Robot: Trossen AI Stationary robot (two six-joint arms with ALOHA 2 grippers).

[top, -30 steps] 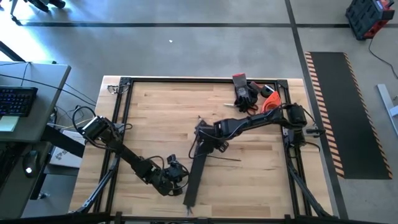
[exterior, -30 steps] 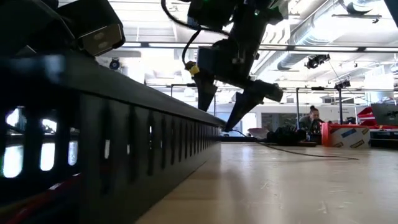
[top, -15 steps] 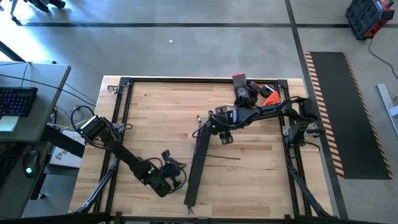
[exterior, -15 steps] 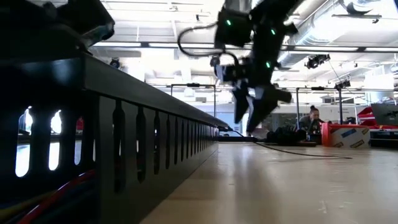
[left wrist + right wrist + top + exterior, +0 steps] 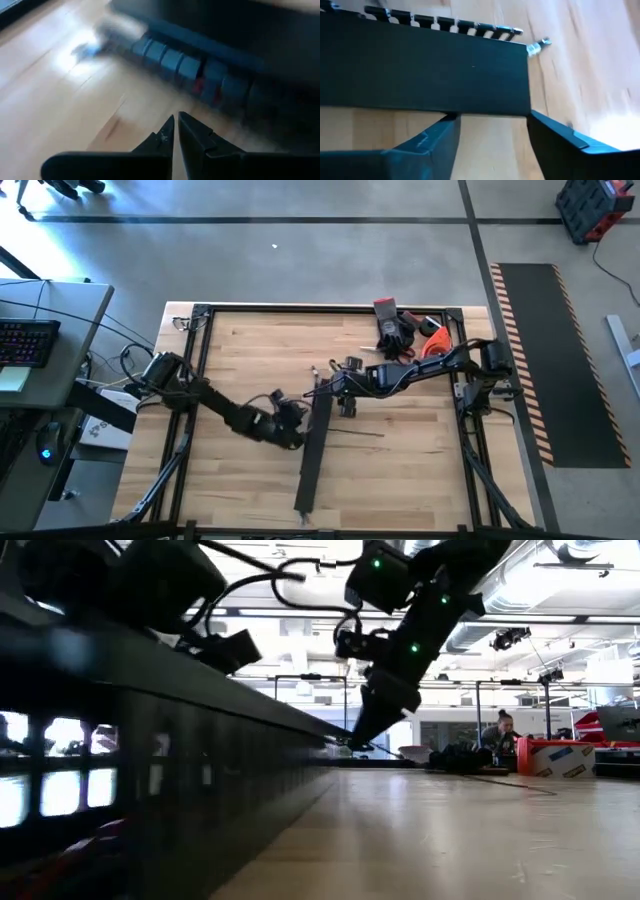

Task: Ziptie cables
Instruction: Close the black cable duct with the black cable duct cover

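**Me:** My left jaws are clenched on nothing. My left gripper [image 5: 176, 120] is pointing at the slotted side of the black bar [image 5: 420, 70]. My right gripper [image 5: 492, 130] has its jaws released, both on the same long side of the bar near its far end, and neither is touching it as far as I can see.

**Operator:** And the cables?

**Me:** They're inside the bar, I think. A glimpse of red through the slots is probably the cables [image 5: 200, 86], but it's too blurred to be sure. A small metal tip [image 5: 537, 46] sticks out just past the bar's end. A thin dark strand [image 5: 355, 433] lies on the table [image 5: 250, 350] beside the bar, and I can't tell whether it's a tie or a wire.

**Operator:** What worries you?

**Me:** The bar looks long and light. If my right jaws close off-centre on that end, it could pivot and swing into my left gripper. My closed left tip sits near the slots, so a nudge there could snag a comb tooth or pinch a wire. I'm also not holding a tie, so nothing can be bundled yet.
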